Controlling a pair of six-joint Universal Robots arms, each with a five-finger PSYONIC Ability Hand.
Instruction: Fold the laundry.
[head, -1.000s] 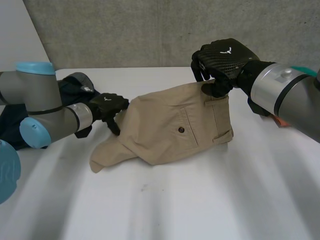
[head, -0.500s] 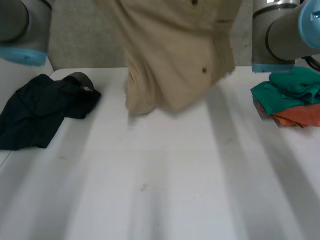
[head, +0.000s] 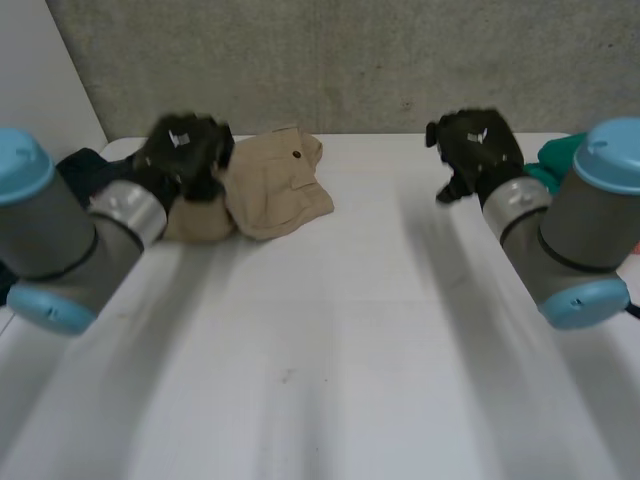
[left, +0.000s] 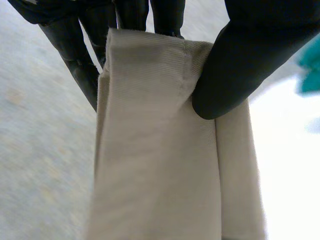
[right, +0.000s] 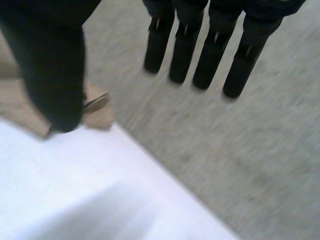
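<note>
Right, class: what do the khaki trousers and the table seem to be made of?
Khaki trousers: likely cotton twill, matte; a fine woven texture and a stitched seam show close up. Table: smooth white surface, perhaps laminate or painted board; even, no grain.

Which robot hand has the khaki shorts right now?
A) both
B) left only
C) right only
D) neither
B: the left robot hand pinches the shorts between thumb and fingers, while the right robot hand hangs open, apart from them.
</note>
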